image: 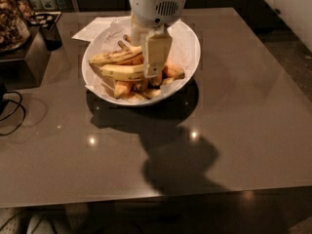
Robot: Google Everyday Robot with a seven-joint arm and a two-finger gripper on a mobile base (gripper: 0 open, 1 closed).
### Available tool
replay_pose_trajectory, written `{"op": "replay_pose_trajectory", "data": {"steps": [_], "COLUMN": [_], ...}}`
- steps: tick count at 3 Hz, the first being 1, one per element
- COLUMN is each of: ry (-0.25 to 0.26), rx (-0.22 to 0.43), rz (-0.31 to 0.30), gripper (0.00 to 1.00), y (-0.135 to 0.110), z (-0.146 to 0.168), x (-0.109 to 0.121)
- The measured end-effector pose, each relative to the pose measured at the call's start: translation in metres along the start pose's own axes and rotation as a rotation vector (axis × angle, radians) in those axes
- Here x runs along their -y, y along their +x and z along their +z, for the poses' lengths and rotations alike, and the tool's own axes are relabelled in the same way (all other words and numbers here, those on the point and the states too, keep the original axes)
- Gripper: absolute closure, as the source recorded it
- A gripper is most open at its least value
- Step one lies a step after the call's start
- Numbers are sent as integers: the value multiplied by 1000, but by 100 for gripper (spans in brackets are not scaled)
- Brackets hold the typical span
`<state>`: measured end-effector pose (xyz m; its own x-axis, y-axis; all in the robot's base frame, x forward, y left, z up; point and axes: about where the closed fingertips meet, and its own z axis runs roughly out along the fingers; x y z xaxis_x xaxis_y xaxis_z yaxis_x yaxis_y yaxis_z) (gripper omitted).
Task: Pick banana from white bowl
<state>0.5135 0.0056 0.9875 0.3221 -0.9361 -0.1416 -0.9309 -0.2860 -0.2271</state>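
While the pincer hangs above the white bowl, toward the 3 o'clock end of the banana, the step in hand looks like the closing-in before any lift. The pincer is part open, not clenched.

The bowl sits toward 12 o'clock on the dark worktop. The banana lies across the bowl's middle, running 9 to 3 o'clock. A slimmer speckled banana lies just beside it on the 12 o'clock side, and short orange-yellow bananas lie around 4 o'clock.

The next move likely calls for a firm hold on the thick banana alone. A straight rise clear of the rim should follow, so the neighbours are not dragged out.
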Motion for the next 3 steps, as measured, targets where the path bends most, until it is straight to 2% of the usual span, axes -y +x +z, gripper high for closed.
{"op": "replay_pose_trajectory", "data": {"steps": [3], "ry": [-34], "rx": [-19], "rz": [33], "gripper": [43], "y": [3], "z": [25], "x": [19]}}
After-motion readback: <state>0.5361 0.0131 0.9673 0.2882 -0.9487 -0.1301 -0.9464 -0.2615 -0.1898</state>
